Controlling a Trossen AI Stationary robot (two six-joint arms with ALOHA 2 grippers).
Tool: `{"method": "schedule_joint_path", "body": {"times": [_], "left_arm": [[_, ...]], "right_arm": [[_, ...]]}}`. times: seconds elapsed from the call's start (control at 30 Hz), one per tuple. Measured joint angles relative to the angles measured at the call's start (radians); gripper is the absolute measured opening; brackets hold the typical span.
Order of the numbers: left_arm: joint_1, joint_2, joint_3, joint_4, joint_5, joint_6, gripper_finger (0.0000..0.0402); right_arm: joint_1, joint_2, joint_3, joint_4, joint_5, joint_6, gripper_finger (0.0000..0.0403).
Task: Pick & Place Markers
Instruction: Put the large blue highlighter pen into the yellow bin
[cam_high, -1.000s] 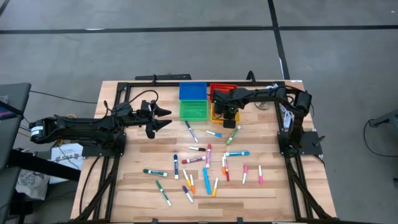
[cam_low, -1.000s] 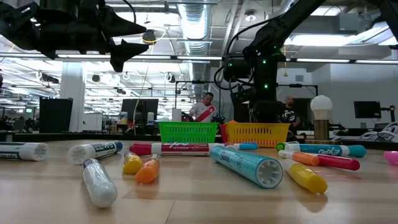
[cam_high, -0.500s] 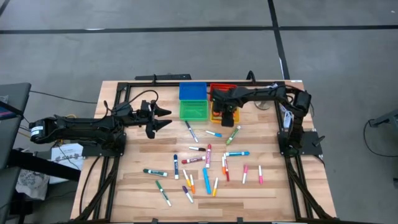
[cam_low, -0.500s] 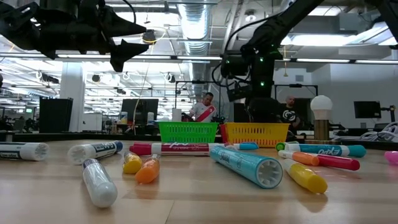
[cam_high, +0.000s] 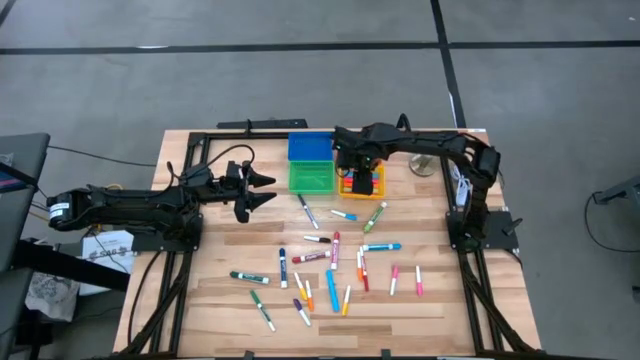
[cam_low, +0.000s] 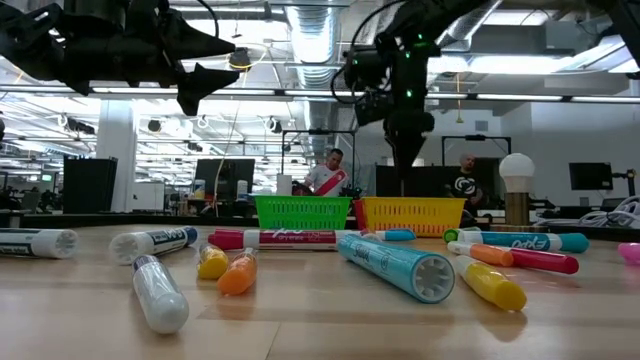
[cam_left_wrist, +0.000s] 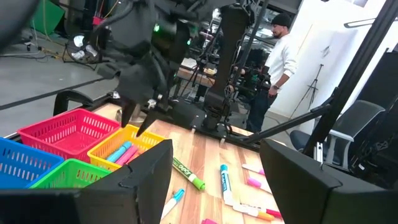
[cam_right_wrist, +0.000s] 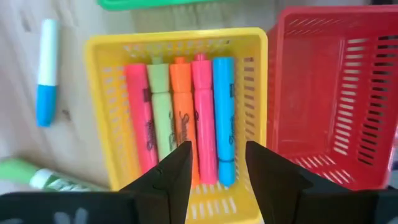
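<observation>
The table (cam_high: 200, 300) was made of pale wood strips, with a thin black frame lying on it. At the far side sat four square plastic bins with walls full of little holes, like baskets: a blue bin (cam_high: 309, 146), a green bin (cam_high: 312, 177), a red bin (cam_right_wrist: 336, 93) and a yellow bin (cam_right_wrist: 186, 43).

The right gripper (cam_high: 362, 165) hung right above the yellow bin. Its two dark fingers (cam_right_wrist: 171, 177) were spread a little and held nothing. Just under them, five fat markers in the bin (cam_right_wrist: 180, 118) lay side by side, all pointing the same way: pink, light green, orange, pink and blue. They looked smooth and round, like short sticks. The gripper was not touching them.

The other loose markers (cam_high: 330, 262) lay scattered on the wood nearer the front, well apart from that gripper. Some had white bodies with bright caps. A green one (cam_high: 375, 216) and a small blue one (cam_high: 343, 214) lay closest to the yellow bin.

The left gripper (cam_high: 265, 190) waited over the left part of the table, off the wood, with its fingers spread wide and empty.

From above, the right arm hid most of the red bin. In the level view, the nearest markers looked big and hid the ones behind. People stood far back in the room.
</observation>
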Motion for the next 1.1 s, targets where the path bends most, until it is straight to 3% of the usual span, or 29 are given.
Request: {"method": "schedule_joint_path", "body": {"times": [0.47,0.83,1.1], "left_arm": [[0.0,0.0,0.0,0.0,0.0,-0.003,0.0242],[0.0,0.0,0.0,0.0,0.0,-0.003,0.0242],[0.0,0.0,0.0,0.0,0.0,-0.004,0.0242]], "right_arm": [[0.136,-0.043,0.088,-0.18,-0.066,0.119,0.0115],[0.315,-0.17,0.088,-0.138,-0.069,0.297,0.0113],[0.462,-0.189,0.088,-0.116,-0.069,0.398,0.0113]]}}
